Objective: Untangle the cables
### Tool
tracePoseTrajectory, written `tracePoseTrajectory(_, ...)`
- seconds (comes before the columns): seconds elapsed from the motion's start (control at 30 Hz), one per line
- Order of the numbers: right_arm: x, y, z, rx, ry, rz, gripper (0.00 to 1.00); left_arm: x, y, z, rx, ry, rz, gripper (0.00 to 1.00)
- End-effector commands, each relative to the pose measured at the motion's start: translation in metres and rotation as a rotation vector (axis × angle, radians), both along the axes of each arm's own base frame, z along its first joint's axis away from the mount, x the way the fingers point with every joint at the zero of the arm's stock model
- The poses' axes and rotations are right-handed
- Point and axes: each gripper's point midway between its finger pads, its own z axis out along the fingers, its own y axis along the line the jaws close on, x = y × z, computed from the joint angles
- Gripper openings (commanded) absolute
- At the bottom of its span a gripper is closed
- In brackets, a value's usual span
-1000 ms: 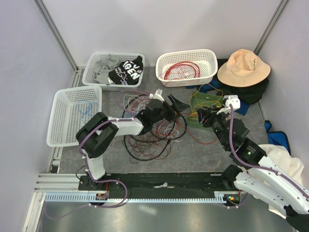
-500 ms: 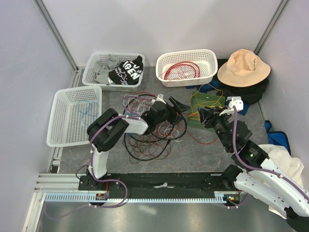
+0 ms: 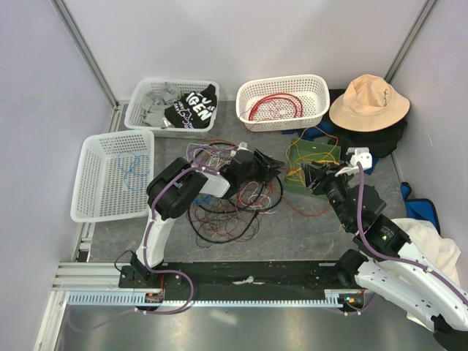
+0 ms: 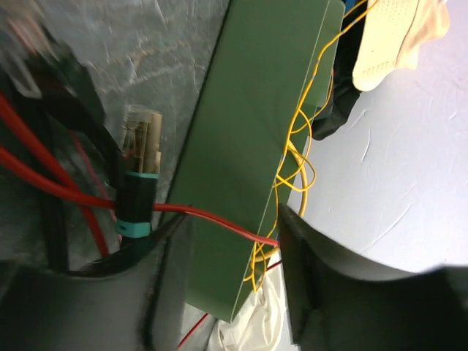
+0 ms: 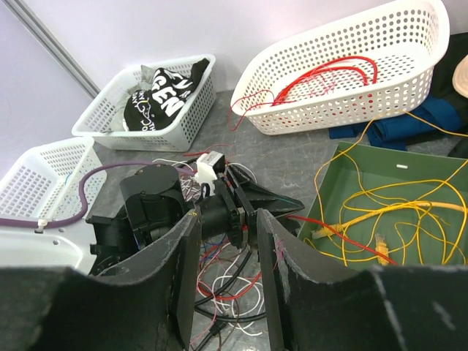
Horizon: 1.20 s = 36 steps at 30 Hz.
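On the grey table (image 3: 307, 238), white walls round it: 2 arms, 3 white baskets, 1 green tray (image 5: 439, 164), 1 hat (image 3: 369, 102)
Cable heap (image 3: 227, 216) mid-table by left gripper (image 3: 275, 161); red coil (image 3: 274, 106) in rear-right basket (image 3: 285, 80), blue coil (image 3: 130, 164) in left basket (image 3: 117, 134), yellow cables (image 5: 380, 212) in tray. Left fingers apart, red cable (image 4: 212, 217) across the gap; right gripper (image 5: 228, 219) part-way apart, nothing between

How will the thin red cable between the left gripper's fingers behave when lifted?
Likely floppy: the thin red cable curves slackly across the left gripper. Probably light, being so thin. May drag the tangled heap of thin wires it seems to run into.
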Motion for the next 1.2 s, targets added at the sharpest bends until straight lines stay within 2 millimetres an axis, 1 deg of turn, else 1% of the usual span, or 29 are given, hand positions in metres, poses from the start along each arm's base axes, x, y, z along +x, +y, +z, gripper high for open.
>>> tracePoseTrajectory(0.0,0.001,0.001,0.004,0.002,-0.009,0.002,0.44,0.014,0.000,0.025,-0.078,-0.050,0.006,0.37)
tracePoseTrajectory(0.1,0.002,0.006,-0.001,-0.002,0.001,0.015,0.44,0.021,0.002,0.025,-0.077,-0.062,0.001,0.24)
tracePoseTrajectory(0.13,0.002,0.006,-0.002,0.001,0.002,0.016,0.44,0.024,0.000,0.029,-0.081,-0.073,-0.003,0.24)
tracePoseTrajectory(0.17,0.002,0.007,-0.003,0.000,0.003,0.021,0.44,0.026,0.000,0.023,-0.073,-0.065,-0.007,0.22)
tracePoseTrajectory(0.23,0.002,0.007,-0.003,0.005,0.003,0.021,0.44,0.030,-0.002,0.025,-0.077,-0.076,-0.016,0.13)
tracePoseTrajectory(0.27,0.001,0.007,-0.003,0.005,0.003,0.021,0.44,0.030,-0.002,0.020,-0.065,-0.066,-0.017,0.03)
tracePoseTrajectory(0.37,0.000,0.005,-0.003,0.010,0.001,0.019,0.44,0.034,-0.001,0.019,-0.062,-0.069,-0.022,0.02)
tracePoseTrajectory(0.47,-0.001,0.005,-0.002,0.012,-0.002,0.022,0.44,0.038,0.005,0.023,-0.065,-0.076,-0.013,0.02)
tracePoseTrajectory(0.5,-0.001,0.005,-0.002,0.014,0.000,0.022,0.44,0.040,0.008,0.033,-0.076,-0.094,-0.008,0.02)
tracePoseTrajectory(0.53,-0.001,0.005,-0.002,0.013,-0.001,0.024,0.44,0.039,0.013,0.033,-0.071,-0.093,-0.004,0.02)
tracePoseTrajectory(0.6,-0.001,0.005,-0.002,0.015,-0.001,0.025,0.44,0.039,0.018,0.041,-0.071,-0.098,-0.007,0.02)
tracePoseTrajectory(0.63,-0.001,0.005,-0.002,0.019,-0.001,0.025,0.44,0.037,0.018,0.043,-0.071,-0.093,-0.016,0.04)
tracePoseTrajectory(0.67,-0.002,0.007,-0.002,0.018,0.000,0.033,0.44,0.035,0.018,0.044,-0.073,-0.083,-0.025,0.29)
tracePoseTrajectory(0.7,-0.002,0.007,-0.002,0.022,0.002,0.031,0.44,0.034,0.019,0.045,-0.074,-0.076,-0.026,0.39)
tracePoseTrajectory(0.73,-0.002,0.007,-0.002,0.022,0.002,0.034,0.44,0.032,0.019,0.048,-0.076,-0.078,-0.028,0.47)
tracePoseTrajectory(0.77,-0.002,0.007,-0.003,0.021,0.001,0.033,0.44,0.030,0.020,0.047,-0.071,-0.075,-0.025,0.56)
tracePoseTrajectory(0.87,-0.002,0.007,-0.003,0.022,0.002,0.034,0.44,0.025,0.023,0.046,-0.055,-0.062,-0.014,0.68)
tracePoseTrajectory(0.93,-0.002,0.007,-0.002,0.024,0.000,0.034,0.44,0.021,0.023,0.043,-0.052,-0.048,-0.008,0.69)
tracePoseTrajectory(1.03,-0.001,0.008,-0.004,0.020,0.002,0.033,0.44,0.016,0.017,0.041,-0.046,-0.045,-0.010,0.70)
tracePoseTrajectory(1.07,0.000,0.008,-0.005,0.018,0.005,0.033,0.44,0.015,0.014,0.034,-0.032,-0.031,-0.012,0.68)
tracePoseTrajectory(1.13,0.000,0.009,-0.005,0.018,0.006,0.034,0.44,0.018,0.010,0.032,-0.034,-0.018,-0.007,0.66)
tracePoseTrajectory(1.17,0.000,0.010,-0.005,0.016,0.007,0.037,0.44,0.018,0.009,0.024,-0.026,-0.006,-0.002,0.64)
